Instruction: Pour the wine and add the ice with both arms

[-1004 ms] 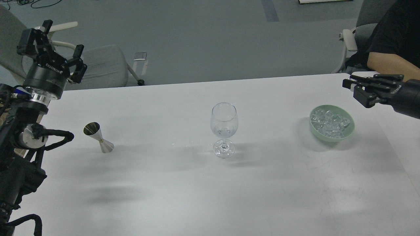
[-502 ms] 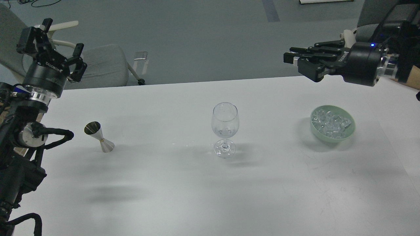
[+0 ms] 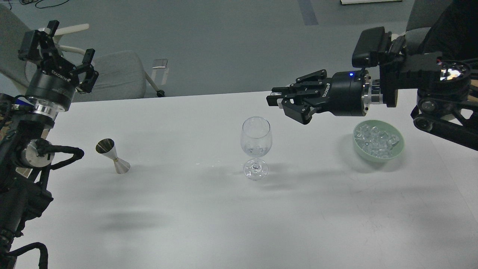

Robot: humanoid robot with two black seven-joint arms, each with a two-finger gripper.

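A clear stemmed wine glass (image 3: 255, 140) stands upright at the table's middle, with something clear and glassy at the bottom of its bowl. The ice (image 3: 377, 140), many small clear cubes, fills a pale green bowl (image 3: 396, 152) to the right. My right gripper (image 3: 275, 99) reaches in from the right, above and just right of the glass's rim. Its fingers are close together on a small clear ice cube at the tips. My left gripper (image 3: 61, 48) is raised at the far left, open and empty. A silver jigger (image 3: 112, 156) stands below it.
The white table (image 3: 209, 216) reaches to the near edge. A grey chair (image 3: 119, 74) stands behind the table at the left. A person in black (image 3: 461, 26) sits at the back right, behind my right arm.
My right gripper has risen from beside the bowl and swung left, from the far right edge to just right of the glass. The left arm has not moved.
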